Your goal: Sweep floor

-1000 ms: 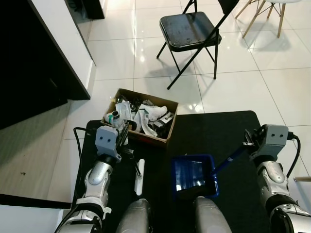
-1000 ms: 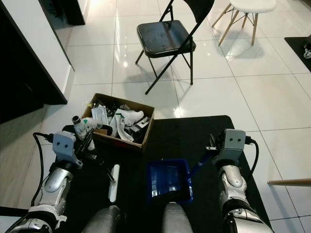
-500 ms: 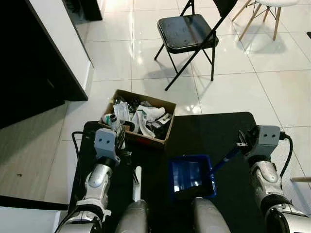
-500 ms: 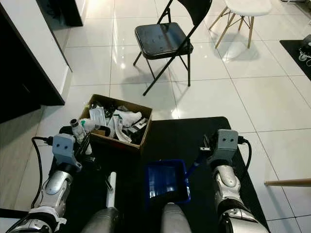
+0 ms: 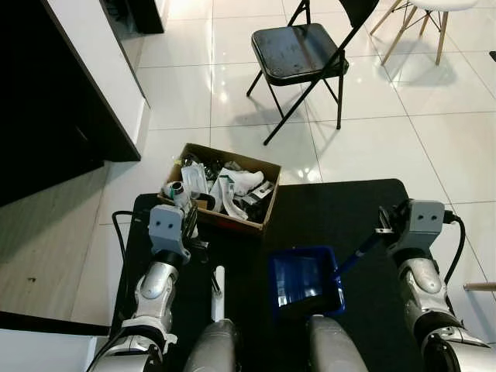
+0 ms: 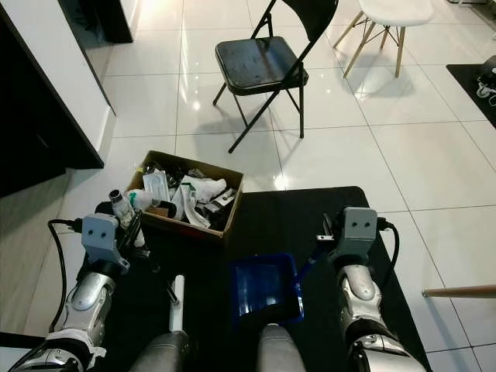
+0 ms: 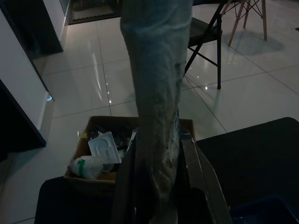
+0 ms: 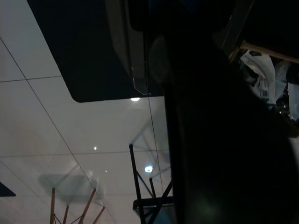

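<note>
A blue dustpan (image 5: 304, 280) is being held low over the black mat (image 5: 364, 213) by the right gripper (image 5: 385, 230), whose fingers are being kept closed on the pan's blue handle (image 5: 353, 254). A brush (image 5: 218, 293) with a white handle is being carried on the other side by the left gripper (image 5: 198, 246); in the left wrist view a pale shaft (image 7: 156, 107) is being clamped between the two fingers (image 7: 194, 163). Both tools are being kept just in front of the robot's knees, with a cardboard box (image 5: 222, 186) of litter standing at the mat's far edge, close to the left gripper, and a folding chair (image 5: 302, 50) well beyond on the tiles. Several risks are being run from here. The box could be clipped by the left arm if the brush is swung forward, and its contents could be spilled. The dustpan is being gripped far out on its handle, so it could be tipped or twisted if pressed against the floor. The mat's edge could also be caught by either tool.
</note>
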Tool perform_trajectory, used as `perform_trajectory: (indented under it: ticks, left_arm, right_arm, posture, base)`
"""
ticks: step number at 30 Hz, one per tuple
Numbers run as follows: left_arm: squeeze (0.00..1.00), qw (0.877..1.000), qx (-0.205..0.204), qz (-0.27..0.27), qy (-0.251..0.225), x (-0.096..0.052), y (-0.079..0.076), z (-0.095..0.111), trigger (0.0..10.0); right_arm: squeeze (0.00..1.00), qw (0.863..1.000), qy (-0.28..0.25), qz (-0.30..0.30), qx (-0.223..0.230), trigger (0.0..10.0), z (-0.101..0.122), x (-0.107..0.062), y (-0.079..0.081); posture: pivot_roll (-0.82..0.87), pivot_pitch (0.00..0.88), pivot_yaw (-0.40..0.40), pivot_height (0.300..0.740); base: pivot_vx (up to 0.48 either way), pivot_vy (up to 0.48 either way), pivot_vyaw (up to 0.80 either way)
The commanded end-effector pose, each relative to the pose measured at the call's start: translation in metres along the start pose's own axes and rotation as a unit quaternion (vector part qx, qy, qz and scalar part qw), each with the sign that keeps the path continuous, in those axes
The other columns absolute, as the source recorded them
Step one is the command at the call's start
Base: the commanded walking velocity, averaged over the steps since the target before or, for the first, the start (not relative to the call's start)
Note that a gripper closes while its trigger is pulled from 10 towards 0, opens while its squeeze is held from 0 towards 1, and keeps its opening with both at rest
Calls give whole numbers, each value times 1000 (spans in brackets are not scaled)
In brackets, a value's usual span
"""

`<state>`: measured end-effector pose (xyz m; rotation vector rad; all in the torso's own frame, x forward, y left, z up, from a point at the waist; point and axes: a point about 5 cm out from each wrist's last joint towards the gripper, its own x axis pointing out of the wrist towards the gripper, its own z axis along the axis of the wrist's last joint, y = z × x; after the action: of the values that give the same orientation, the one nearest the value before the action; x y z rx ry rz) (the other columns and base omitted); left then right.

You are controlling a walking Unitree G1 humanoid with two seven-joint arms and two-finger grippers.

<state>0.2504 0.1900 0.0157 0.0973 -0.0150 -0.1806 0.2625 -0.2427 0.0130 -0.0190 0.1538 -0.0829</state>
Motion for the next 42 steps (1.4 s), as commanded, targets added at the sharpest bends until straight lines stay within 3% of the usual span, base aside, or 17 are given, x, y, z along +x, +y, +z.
perform_trajectory:
  ticks: [1,19,30,38,41,42]
  left_arm:
    - [0,1000,10,1,-18,2,4,5,10000]
    - [0,1000,11,1,-18,1,4,5,10000]
    - [0,1000,13,0,-19,0,5,5,10000]
    - [0,1000,15,0,-20,0,5,6,10000]
    - [0,1000,14,-1,-20,0,4,6,10000]
    - [0,1000,14,-1,-20,0,4,6,10000]
  right_arm:
    - [0,999,-48,-12,7,10000,17,7,-5]
    - [0,997,-72,-8,12,10000,29,13,-7]
    - [0,999,-35,-15,9,10000,9,2,-5]
    - [0,996,-45,-74,-15,10000,13,-4,-31]
    - [0,991,-65,-118,-18,10000,25,-5,-56]
    - [0,991,-65,-118,-18,10000,25,-5,-56]
  posture:
    - [6,62,18,740]
    - [10,64,16,740]
    - [13,64,19,740]
    - [12,65,22,740]
    - [6,66,22,740]
    - [6,66,22,740]
  base:
    - [0,0,0]
    - [0,0,0]
    - [0,0,0]
    - [0,0,0]
    - [0,0,0]
    - [0,0,0]
